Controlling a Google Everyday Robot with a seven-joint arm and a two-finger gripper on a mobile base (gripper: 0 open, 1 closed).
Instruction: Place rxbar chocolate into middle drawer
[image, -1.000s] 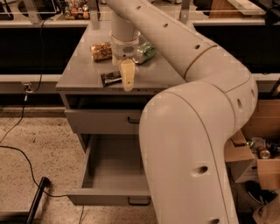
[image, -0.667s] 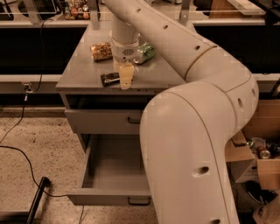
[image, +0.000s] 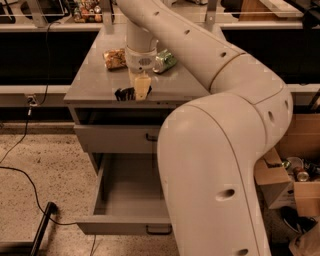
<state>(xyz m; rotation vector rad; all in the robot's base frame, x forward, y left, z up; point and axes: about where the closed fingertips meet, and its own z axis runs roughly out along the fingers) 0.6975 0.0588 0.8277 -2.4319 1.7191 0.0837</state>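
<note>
The rxbar chocolate (image: 124, 93) lies flat on the grey cabinet top (image: 95, 85), close to its front edge. It is dark with pale print. My gripper (image: 141, 90) points down at the bar's right end, touching or just over it; the bar's right end shows just past the gripper. The middle drawer (image: 130, 192) is pulled out below, with a bare grey tray and a small black handle (image: 159, 230) on its front. My big white arm covers the drawer's right side.
A tan crinkly snack bag (image: 115, 58) and a green can (image: 164, 61) lie further back on the top. The upper drawer front (image: 117, 138) is closed. Cardboard boxes (image: 292, 172) with clutter stand at the right. A black cable and a black bar (image: 42, 230) lie on the floor at the left.
My gripper has moved a little left and down, closer to the bar's right end. The bar has shifted a little; the bag, the can and the drawer have not moved.
</note>
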